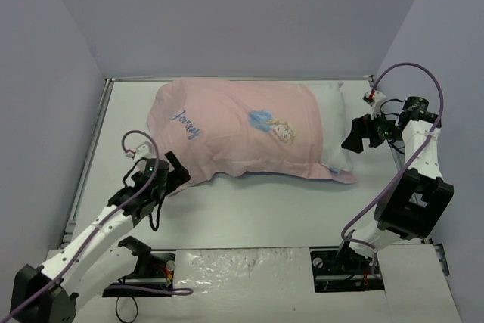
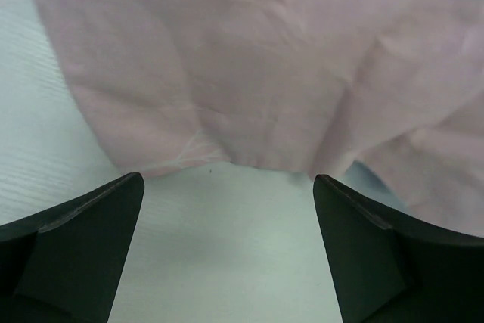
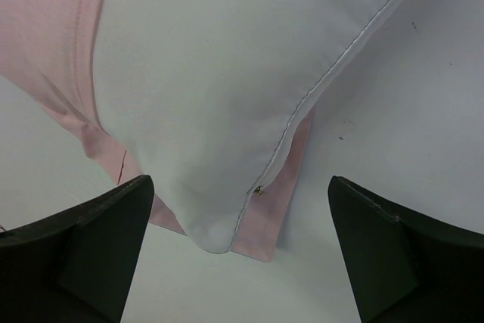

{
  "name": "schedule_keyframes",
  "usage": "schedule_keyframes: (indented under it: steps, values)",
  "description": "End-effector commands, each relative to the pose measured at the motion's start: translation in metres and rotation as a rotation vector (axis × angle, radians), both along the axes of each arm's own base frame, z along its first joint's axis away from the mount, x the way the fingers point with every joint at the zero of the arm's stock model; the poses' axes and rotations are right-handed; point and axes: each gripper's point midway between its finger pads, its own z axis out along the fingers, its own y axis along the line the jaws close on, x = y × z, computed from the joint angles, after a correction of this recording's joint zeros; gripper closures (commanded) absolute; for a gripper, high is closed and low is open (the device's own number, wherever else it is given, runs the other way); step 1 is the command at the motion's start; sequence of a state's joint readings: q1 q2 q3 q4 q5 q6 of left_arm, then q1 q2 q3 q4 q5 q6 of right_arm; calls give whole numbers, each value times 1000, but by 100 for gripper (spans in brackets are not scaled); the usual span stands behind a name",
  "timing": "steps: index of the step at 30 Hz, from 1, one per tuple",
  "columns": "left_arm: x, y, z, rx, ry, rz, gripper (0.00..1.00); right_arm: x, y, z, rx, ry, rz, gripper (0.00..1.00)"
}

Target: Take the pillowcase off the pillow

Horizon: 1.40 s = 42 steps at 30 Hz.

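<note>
The pale pink pillowcase [image 1: 234, 130], with a princess print and cursive writing, covers most of the white pillow [image 1: 333, 122], whose right end sticks out of its open end. My left gripper [image 1: 176, 174] is open and empty just short of the case's near left edge [image 2: 227, 104]. My right gripper [image 1: 354, 136] is open and empty, facing the pillow's bare near-right corner [image 3: 219, 111], with a strip of pink case [image 3: 268, 209] under it.
The white table [image 1: 249, 209] is walled by grey panels on three sides. A crinkled plastic sheet [image 1: 238, 266] lies between the arm bases at the near edge. A purple cable [image 1: 412, 73] arcs over the right arm.
</note>
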<state>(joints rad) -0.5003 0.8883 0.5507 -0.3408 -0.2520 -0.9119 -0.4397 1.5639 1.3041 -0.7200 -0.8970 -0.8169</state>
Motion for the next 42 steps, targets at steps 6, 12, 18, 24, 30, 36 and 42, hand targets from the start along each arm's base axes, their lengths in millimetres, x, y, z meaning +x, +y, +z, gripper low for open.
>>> schedule_keyframes:
  steps: [6,12,18,24,30,36,42]
  values:
    - [32,69,34,-361,-165,478,6,-9,8,7,39,-4,11,4]
    - [46,109,3,-439,-32,548,6,-11,8,5,28,-5,16,4]
    - [57,115,-10,-417,66,477,6,-14,9,0,33,3,24,4]
    - [70,100,-44,-494,95,408,6,-14,12,-3,50,8,29,5]
    - [81,88,-56,-554,97,356,3,-14,11,-4,44,14,28,5]
    - [92,85,-50,-610,22,350,26,-16,13,-6,58,22,27,5]
    - [106,68,-42,-701,-23,276,63,-16,13,-4,62,21,22,5]
